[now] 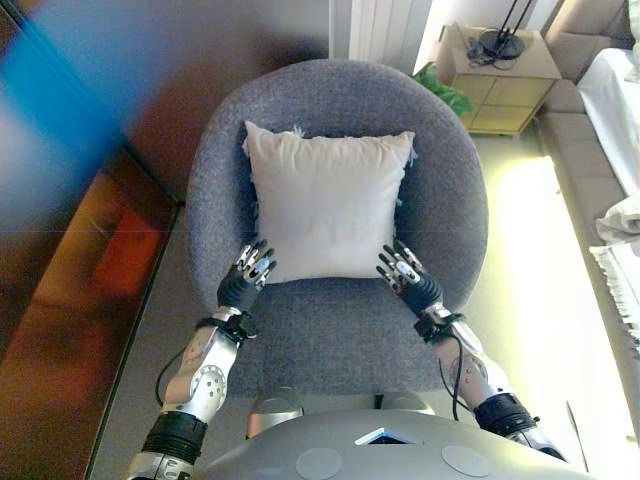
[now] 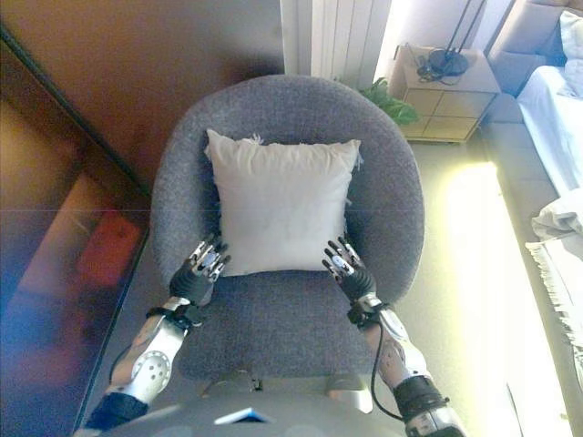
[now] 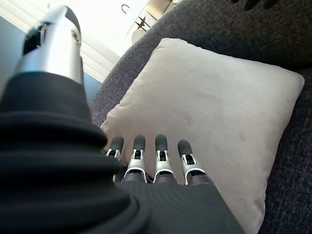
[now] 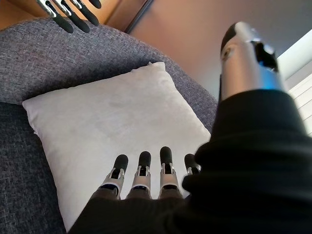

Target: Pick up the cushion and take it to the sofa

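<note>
A white square cushion leans against the back of a round grey armchair. My left hand is open at the cushion's lower left corner, its straight fingers just over the cushion's edge. My right hand is open at the lower right corner, its fingers likewise over the edge. Neither hand holds the cushion. The cushion also shows in the left wrist view and the right wrist view.
A dark wooden wall or cabinet runs along the left. A small bedside cabinet with a green plant beside it stands behind the armchair on the right. A light sofa with white cloth lies along the right edge.
</note>
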Available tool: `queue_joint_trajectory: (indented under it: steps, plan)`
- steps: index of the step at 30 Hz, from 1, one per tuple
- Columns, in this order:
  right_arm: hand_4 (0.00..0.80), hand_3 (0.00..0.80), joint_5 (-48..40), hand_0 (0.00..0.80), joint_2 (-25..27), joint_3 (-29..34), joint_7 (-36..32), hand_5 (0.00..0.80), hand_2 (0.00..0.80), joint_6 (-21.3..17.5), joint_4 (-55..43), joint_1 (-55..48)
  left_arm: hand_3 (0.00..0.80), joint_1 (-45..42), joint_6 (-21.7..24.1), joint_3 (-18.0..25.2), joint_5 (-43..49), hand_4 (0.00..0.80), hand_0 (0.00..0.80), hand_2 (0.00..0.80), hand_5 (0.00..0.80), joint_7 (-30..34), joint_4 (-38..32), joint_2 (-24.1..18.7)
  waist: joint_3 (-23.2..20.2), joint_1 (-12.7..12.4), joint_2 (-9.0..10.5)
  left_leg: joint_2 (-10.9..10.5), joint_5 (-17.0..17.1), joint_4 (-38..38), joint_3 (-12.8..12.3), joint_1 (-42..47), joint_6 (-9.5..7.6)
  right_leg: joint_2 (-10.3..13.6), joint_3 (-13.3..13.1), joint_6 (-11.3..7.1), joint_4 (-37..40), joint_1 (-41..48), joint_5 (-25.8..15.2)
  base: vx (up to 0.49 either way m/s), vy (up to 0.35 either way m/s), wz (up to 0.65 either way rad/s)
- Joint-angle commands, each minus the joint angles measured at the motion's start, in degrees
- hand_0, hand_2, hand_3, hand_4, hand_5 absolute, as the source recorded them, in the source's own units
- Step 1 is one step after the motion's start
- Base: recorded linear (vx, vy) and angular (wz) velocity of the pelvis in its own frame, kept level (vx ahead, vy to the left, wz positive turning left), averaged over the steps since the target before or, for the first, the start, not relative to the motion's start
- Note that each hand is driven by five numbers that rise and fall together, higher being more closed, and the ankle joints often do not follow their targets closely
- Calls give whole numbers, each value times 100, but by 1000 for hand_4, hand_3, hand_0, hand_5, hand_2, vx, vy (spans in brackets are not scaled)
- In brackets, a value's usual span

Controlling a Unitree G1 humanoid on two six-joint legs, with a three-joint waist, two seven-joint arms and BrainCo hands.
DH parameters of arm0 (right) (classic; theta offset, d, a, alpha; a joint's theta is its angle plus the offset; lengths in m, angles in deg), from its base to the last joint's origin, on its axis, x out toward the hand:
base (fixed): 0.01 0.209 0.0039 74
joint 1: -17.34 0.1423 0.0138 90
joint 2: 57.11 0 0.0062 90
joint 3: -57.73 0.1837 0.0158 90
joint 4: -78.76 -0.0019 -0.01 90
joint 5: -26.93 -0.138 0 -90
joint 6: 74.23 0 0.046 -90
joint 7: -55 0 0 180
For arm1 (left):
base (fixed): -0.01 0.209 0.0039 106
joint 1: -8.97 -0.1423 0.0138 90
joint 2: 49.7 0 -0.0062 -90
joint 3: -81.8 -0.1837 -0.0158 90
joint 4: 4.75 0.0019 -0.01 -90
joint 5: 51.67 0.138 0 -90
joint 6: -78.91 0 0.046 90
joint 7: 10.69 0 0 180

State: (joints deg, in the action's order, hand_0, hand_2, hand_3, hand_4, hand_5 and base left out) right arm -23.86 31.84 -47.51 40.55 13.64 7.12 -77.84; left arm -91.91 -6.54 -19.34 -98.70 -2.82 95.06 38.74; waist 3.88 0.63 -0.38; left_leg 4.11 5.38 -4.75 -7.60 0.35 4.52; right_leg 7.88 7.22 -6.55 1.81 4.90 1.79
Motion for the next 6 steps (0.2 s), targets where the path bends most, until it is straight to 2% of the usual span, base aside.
queue_joint_trajectory:
  steps: [1, 6]
  plan:
    - [0, 0, -76, 0, 77, -72, -222, 0, 0, -214, -371, 278, 0, 304, 286, 2, -189, 0, 0, 0, 0, 189, -285, -243, 86, -20, 50, 89, -361, 568, -84, -86, -77, 63, 150, -63, -212, -383, -413, 0, 0, 0]
    - [0, 0, 61, 0, 29, -79, -111, 0, 0, -235, -268, 211, 0, 260, 274, 20, -240, 0, 0, 0, 0, 163, -219, -187, 90, -4, 64, 83, -372, 557, -114, -64, -98, 66, 155, -61, -206, -384, -426, 0, 0, 0]
